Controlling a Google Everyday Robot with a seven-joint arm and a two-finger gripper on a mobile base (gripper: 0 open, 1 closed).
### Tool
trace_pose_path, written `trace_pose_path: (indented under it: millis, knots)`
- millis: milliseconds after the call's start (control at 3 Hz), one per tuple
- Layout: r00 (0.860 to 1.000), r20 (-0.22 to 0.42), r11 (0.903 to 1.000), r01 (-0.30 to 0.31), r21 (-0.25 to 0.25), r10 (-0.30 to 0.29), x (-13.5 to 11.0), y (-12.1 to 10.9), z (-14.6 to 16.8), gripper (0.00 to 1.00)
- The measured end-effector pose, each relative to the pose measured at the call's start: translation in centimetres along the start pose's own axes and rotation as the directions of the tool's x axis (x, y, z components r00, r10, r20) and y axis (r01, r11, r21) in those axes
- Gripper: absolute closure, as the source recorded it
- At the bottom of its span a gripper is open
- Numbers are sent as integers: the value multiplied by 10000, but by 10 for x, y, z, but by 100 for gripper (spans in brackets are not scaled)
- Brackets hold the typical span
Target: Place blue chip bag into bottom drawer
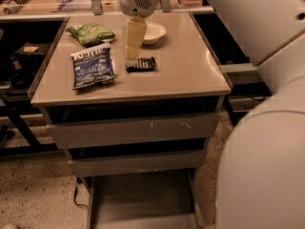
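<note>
Now, gripper: over black bar, grip unclear.
Blue chip bag: on tabletop, left.
Bottom drawer: pulled out.

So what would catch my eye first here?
Probably the big white robot body filling the right side, with its gripper hanging over the cabinet top beside a small black bar. Then the blue chip bag lying flat on the left of that top, and the bottom drawer standing open near the floor.
</note>
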State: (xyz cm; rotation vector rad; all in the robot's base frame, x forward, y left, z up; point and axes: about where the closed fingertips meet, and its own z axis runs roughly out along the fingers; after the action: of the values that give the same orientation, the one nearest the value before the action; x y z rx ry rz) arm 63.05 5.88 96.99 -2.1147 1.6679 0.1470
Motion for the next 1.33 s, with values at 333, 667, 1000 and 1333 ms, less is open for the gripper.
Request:
trace_pose_path:
  millis: [333, 667, 1000, 1333]
  knots:
    - [9992, 337, 9994, 205, -266, -196, -7, -17, 22, 0]
    - [9990, 405, 9997, 196, -169, -189, -8, -21, 25, 0]
    - [9978, 632, 9995, 234, -218, -220, -17, -27, 42, 0]
    - [9860, 1652, 9980, 335, -536, -242, -41, -50, 89, 0]
